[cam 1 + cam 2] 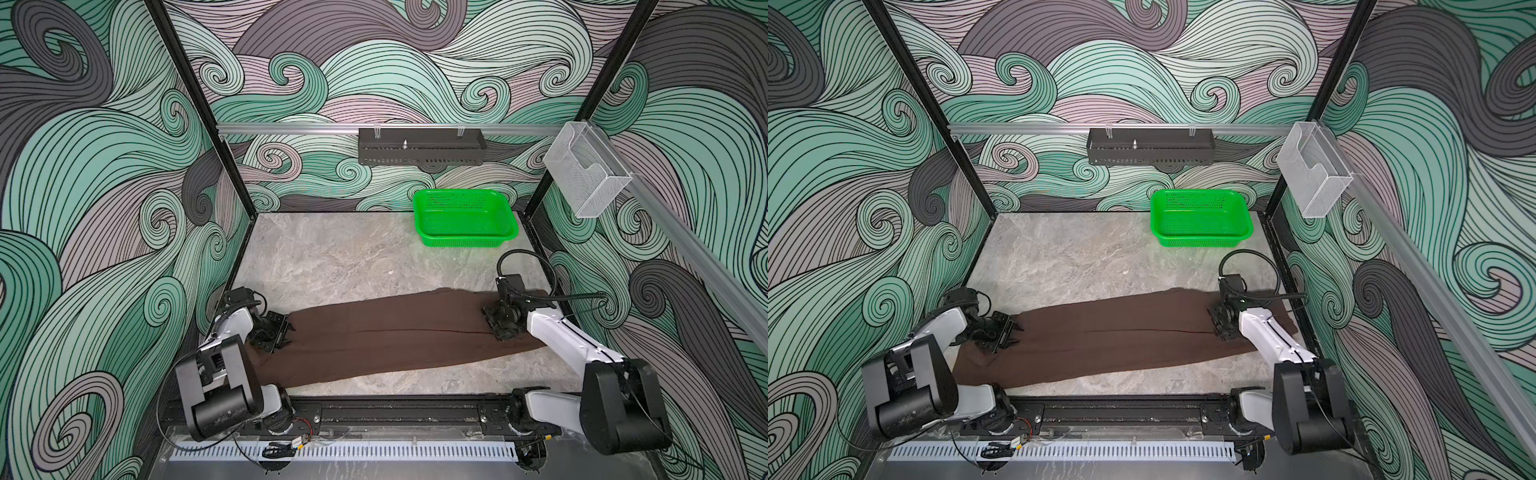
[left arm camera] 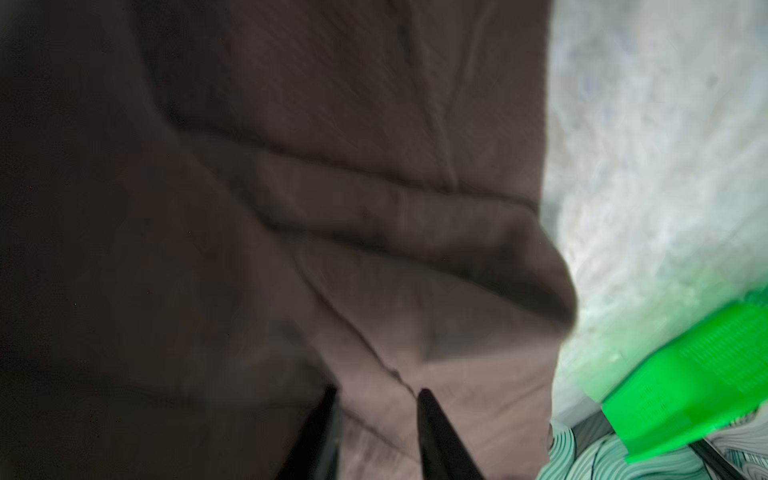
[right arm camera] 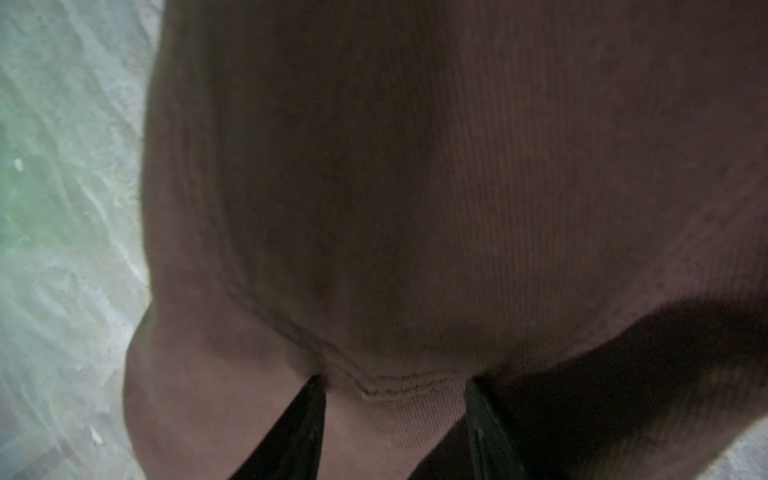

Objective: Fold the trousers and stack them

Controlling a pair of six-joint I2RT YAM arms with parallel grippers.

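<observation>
- Trousers (image 1: 395, 336): one brown pair, lying flat and lengthwise across the near half of the desk (image 1: 332, 257). One end points to each arm. A dark line down the middle suggests the two legs lie side by side. Not yet folded end to end, not yet stacked.
- Right claw (image 3: 395, 382): at the right end, probably the waist. In the right wrist view a stitched seam bulges between its fingers and the cloth edge beside it curls up. Judged to be grasping the trousers.
- Left claw (image 2: 376, 399): at the left end, probably the leg hems. In the blurred left wrist view its fingers stand close together with cloth between them. I cannot tell whether it has clenched.
- Reason for the layout: stretched long, the pair gives each arm its own end, which suits carrying one end over to the other.
- Basket (image 1: 469, 240): green and perforated, at the far right of the desk, well apart from the trousers. Nothing shows in it.
- Black tray (image 1: 422, 151): hung on the back rail. It holds one small metal piece, too small to name.
- Clear holder (image 1: 586, 174): on the right rail, appears empty.
</observation>
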